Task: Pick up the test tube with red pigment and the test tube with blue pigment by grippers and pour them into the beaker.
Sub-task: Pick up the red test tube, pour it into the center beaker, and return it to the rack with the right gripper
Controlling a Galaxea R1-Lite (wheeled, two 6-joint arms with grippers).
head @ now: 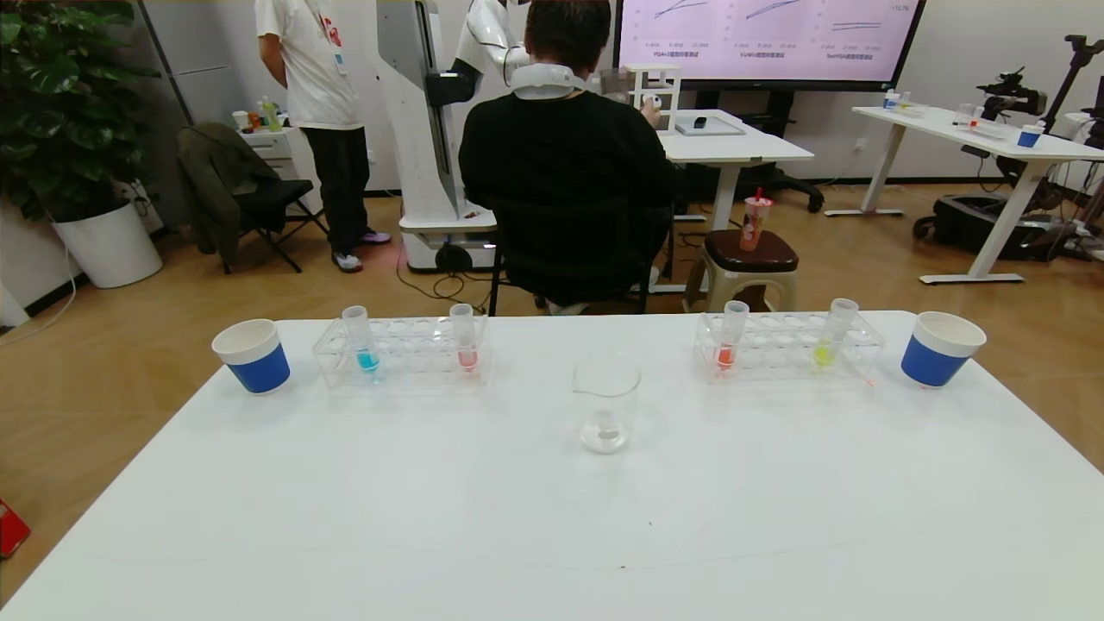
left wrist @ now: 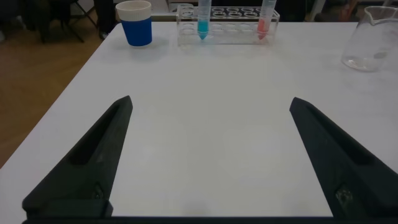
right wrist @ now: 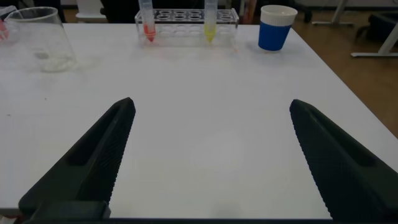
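The left tool (left wrist: 210,155) hangs over the near part of the desk (head: 552,517) with its jaws spread wide and nothing between them. The right tool (right wrist: 210,155) is released the same way, also low over bare desk.

Ahead of the left tool, the test tube with blue pigment (left wrist: 203,18) stands upright in a clear rack (head: 401,349), a paler pinkish-red tube (head: 466,338) further along the same rack. Ahead of the right tool, the test tube with red pigment (right wrist: 148,17) stands in a second rack (head: 789,345) with a yellow-green tube (head: 832,332). The beaker (head: 606,404) sits between the racks, nearer the robot.

Judging from this, each tool should approach its tube level, close above the liquid near the upper part, then lift straight up to clear the rack before tilting over the beaker.
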